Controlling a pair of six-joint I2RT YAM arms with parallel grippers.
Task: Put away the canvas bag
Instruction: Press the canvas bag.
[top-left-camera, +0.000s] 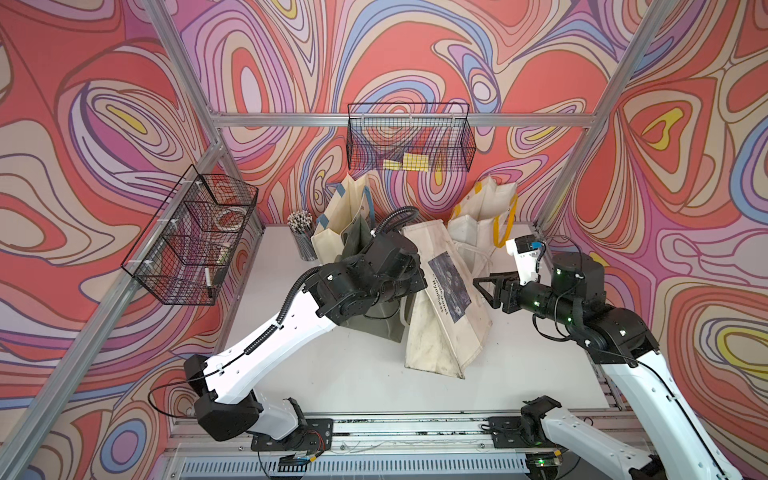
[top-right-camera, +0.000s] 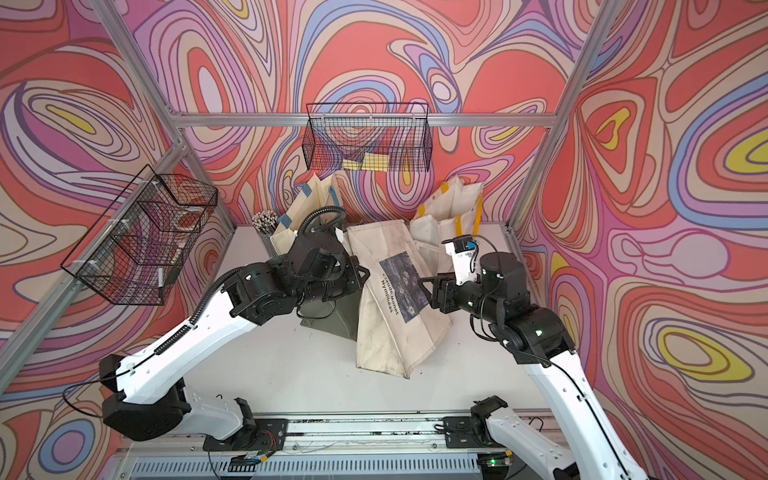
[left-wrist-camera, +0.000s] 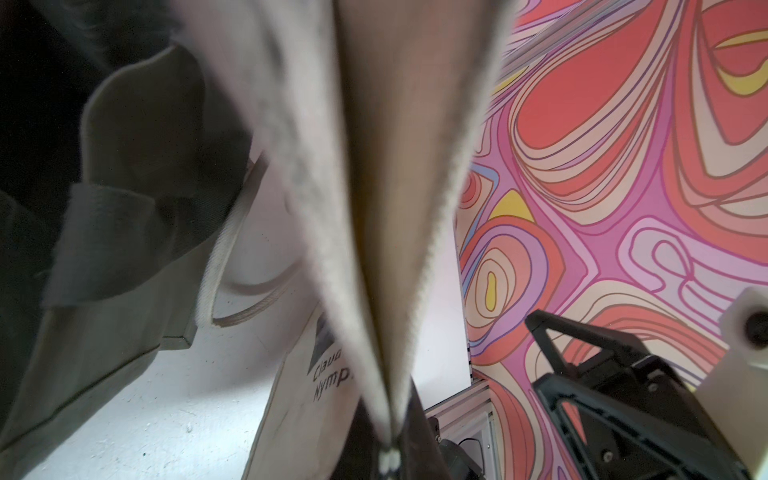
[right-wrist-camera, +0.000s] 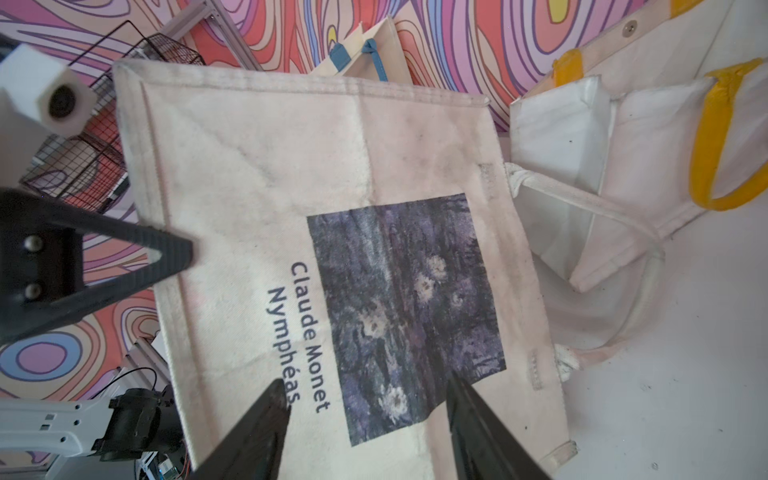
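one canvas bag (top-left-camera: 440, 307) under inspection: it is standing tented on the middle of the table (top-left-camera: 332, 365), its printed face turning toward the right arm and its white handles trailing at the far side. the left pincer (left-wrist-camera: 390, 455) is clenching a folded edge of the cloth, as the left wrist view is showing plainly. the right pincer (right-wrist-camera: 368, 419) is hovering at the printed face with jaws standing apart, gripping nothing; whether its tips are brushing the cloth i cannot tell.

handling, in my judgement: the bag is looking light, empty and limp, keeping a crease but sagging wherever it is going unsupported (the grime is suggesting a rough, non-slippery weave). nothing about it is looking fragile. the stitched hems and handle roots are offering the firmest hold; the flat panel is likely bunching under a pinch.

surface and room: the table is lying flat, white and lightly scuffed. an olive bag (top-left-camera: 382, 320) is crowding the left arm. a blue-handled bag (top-left-camera: 345, 216) and a yellow-handled bag (top-left-camera: 486, 216) are standing open at the back, with a pencil cup (top-left-camera: 303, 237) beside the former. a back basket (top-left-camera: 409, 137) and a left basket (top-left-camera: 191, 237) are hanging on swirl-patterned walls.
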